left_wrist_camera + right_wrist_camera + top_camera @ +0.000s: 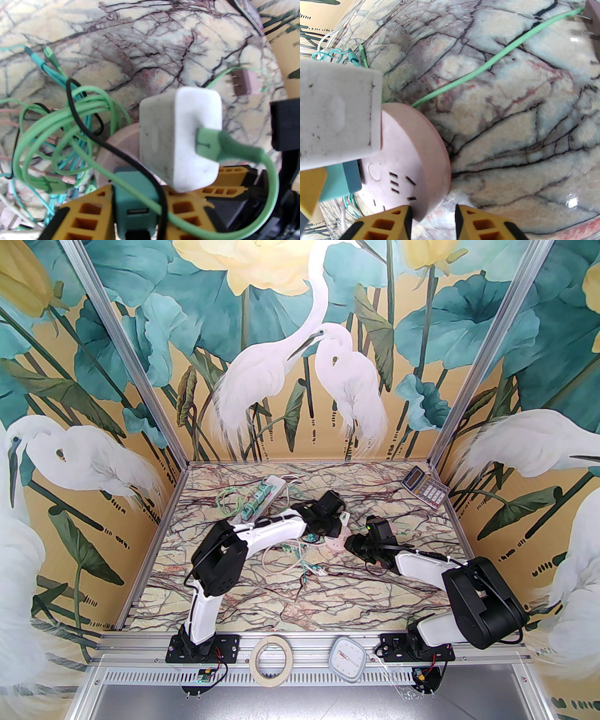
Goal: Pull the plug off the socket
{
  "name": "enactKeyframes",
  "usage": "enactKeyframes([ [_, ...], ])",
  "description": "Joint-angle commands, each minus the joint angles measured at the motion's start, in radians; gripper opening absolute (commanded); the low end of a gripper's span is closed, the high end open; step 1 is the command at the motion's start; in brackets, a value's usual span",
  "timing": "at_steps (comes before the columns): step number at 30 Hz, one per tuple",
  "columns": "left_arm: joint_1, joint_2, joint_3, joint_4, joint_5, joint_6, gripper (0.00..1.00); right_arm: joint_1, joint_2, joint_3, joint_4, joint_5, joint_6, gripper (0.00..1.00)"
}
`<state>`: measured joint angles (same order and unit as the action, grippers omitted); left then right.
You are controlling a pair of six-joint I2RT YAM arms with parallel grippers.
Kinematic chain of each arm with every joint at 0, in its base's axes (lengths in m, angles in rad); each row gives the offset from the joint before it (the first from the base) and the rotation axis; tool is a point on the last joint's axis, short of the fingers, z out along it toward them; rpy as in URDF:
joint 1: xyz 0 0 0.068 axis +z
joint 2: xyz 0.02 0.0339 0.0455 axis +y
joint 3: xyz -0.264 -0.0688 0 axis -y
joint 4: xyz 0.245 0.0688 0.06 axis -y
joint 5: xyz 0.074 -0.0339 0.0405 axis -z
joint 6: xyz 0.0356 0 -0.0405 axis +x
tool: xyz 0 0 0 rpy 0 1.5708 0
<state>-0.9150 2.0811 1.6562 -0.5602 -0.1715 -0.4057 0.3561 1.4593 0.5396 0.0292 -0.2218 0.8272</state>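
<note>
A round pink socket (pixel 405 152) lies on the marble table at mid-table (pixel 338 542). A white plug (pixel 178 136) with a green cable and a teal plug (pixel 131 187) both sit against its face. My left gripper (pixel 136 199) is shut on the teal plug, with one yellow finger on each side. In the top view the left gripper (pixel 328 526) hangs over the socket from the left. My right gripper (pixel 433 215) comes in from the right (pixel 350 544) and has the socket's rim between its fingers.
Green, teal and black cables (pixel 58 140) tangle left of the socket. A loose pink plug (pixel 246 82) lies beyond it. A white power strip (pixel 265 495) sits at the back left and a calculator (pixel 424 488) at the back right. A tape roll (pixel 271 662) rests on the front rail.
</note>
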Motion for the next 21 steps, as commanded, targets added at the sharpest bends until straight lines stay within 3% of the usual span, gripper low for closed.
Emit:
enactKeyframes([
  [1,-0.111,0.061,0.084,-0.100,-0.137,0.074,0.04,-0.002,0.052,-0.035,-0.163,0.069,-0.009,0.38],
  [3,-0.143,0.084,0.107,-0.118,-0.211,0.100,0.04,0.000,0.053,-0.033,-0.164,0.067,-0.010,0.38],
  [6,-0.141,0.084,0.109,-0.118,-0.193,0.098,0.03,0.000,0.055,-0.033,-0.164,0.069,-0.008,0.38],
  [8,-0.117,0.062,0.087,-0.096,-0.127,0.074,0.03,0.000,0.053,-0.033,-0.167,0.069,-0.008,0.38],
  [15,0.053,-0.043,-0.060,0.066,0.256,-0.107,0.03,0.000,0.042,-0.036,-0.172,0.072,-0.010,0.38],
  [18,0.082,-0.055,-0.090,0.097,0.308,-0.145,0.04,-0.001,0.041,-0.036,-0.171,0.070,-0.011,0.38],
  [21,0.076,-0.053,-0.090,0.092,0.282,-0.140,0.03,0.000,0.038,-0.035,-0.174,0.070,-0.010,0.38],
])
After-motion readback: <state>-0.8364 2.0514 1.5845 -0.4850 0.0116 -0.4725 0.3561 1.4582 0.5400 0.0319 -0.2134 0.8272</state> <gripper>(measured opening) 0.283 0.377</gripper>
